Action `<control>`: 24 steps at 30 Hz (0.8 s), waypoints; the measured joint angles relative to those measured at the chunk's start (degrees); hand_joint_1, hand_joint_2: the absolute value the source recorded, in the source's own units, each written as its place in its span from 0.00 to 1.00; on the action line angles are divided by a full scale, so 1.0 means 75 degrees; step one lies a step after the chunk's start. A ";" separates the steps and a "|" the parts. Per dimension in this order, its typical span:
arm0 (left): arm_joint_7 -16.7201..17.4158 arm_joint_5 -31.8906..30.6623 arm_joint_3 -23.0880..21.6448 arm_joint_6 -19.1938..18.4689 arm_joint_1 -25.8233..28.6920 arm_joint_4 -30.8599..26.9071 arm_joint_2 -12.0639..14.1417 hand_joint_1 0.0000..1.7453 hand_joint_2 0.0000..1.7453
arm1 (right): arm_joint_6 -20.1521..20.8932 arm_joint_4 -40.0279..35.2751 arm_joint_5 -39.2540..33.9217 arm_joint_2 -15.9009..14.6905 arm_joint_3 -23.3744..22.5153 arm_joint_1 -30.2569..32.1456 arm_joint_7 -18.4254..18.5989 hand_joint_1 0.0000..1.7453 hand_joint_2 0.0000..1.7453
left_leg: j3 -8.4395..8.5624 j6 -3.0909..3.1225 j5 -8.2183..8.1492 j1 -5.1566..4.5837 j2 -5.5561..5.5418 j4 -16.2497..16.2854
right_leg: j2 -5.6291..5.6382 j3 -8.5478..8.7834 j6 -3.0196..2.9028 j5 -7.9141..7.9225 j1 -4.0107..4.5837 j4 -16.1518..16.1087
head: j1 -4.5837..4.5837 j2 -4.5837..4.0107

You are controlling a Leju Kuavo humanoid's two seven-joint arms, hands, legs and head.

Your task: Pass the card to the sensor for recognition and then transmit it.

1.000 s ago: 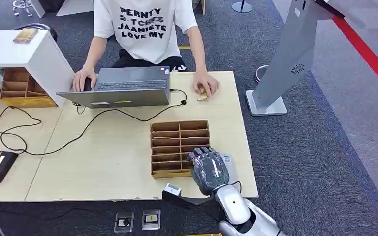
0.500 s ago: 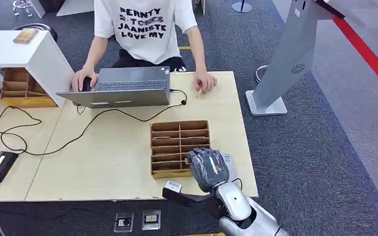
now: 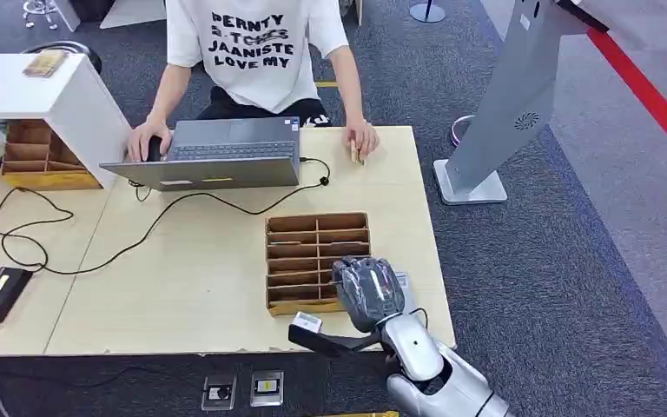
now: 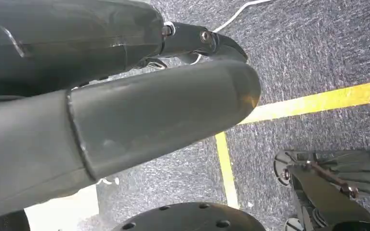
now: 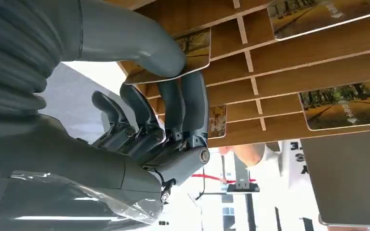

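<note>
Right hand: the right hand [image 3: 370, 290] is over the near right corner of the wooden card organizer [image 3: 317, 258], palm down; in the right wrist view [image 5: 139, 134] its thumb lies on one face of a card and the fingers [image 5: 188, 103] curl up against the other, so it pinches that card.
Card: the card [image 5: 180, 57], printed with an autumn tree scene, sits tilted at the edge of a slot between thumb and fingers; whether it has lifted free of the slot cannot be told.
Other cards: two more cards [image 5: 339, 103] with the same print lie in slots further from the hand, and another one shows partly behind the fingers.
Left hand: the left hand [image 4: 125, 110] hangs above dark carpet with a yellow line; whether its fingers are spread or curled cannot be told.
Sensor: a small white device with a cable lies on the table just right of the organizer, partly hidden by the right hand.
Person: a person in a white printed T-shirt [image 3: 252, 43] sits across the table from the hand, one hand at a laptop [image 3: 217, 152], the other [image 3: 360, 139] resting on the tabletop [image 3: 182, 278].
</note>
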 joint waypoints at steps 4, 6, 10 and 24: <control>0.0000 0.0000 -0.0003 0.0000 0.0000 0.0000 0.0009 0.00 0.00 | -0.0012 0.0070 -0.0044 0.0003 0.0006 -0.0031 0.0023 0.90 1.00 | 0.0000 0.0000 0.0000 0.0000 0.0000 0.0000 | 0.0000 0.0000 0.0000 0.0000 0.0000 0.0000 | -0.0003 0.0000; 0.0000 0.0000 0.0000 0.0000 0.0000 0.0000 0.0012 0.00 0.00 | -0.0020 0.0105 -0.0044 0.0006 0.0015 -0.0037 0.0055 0.90 1.00 | 0.0000 0.0000 0.0000 0.0000 0.0000 0.0000 | 0.0000 0.0000 0.0000 0.0000 0.0000 0.0000 | -0.0003 0.0003; 0.0000 0.0000 0.0000 0.0000 0.0000 0.0000 0.0020 0.00 0.00 | -0.0102 0.0114 -0.0029 0.0003 0.0026 -0.0043 0.0105 0.97 1.00 | 0.0001 0.0000 0.0000 0.0000 0.0000 0.0000 | 0.0000 0.0000 0.0000 0.0000 0.0000 0.0000 | -0.0003 0.0003; 0.0000 0.0050 0.0003 0.0000 0.0020 0.0000 0.0032 0.00 0.00 | -0.0321 -0.0455 0.0464 -0.0111 -0.0236 -0.0053 0.0446 1.00 1.00 | 0.0002 0.0000 0.0000 0.0000 0.0000 0.0001 | 0.0002 -0.0001 0.0000 0.0000 0.0000 0.0000 | -0.0003 0.0000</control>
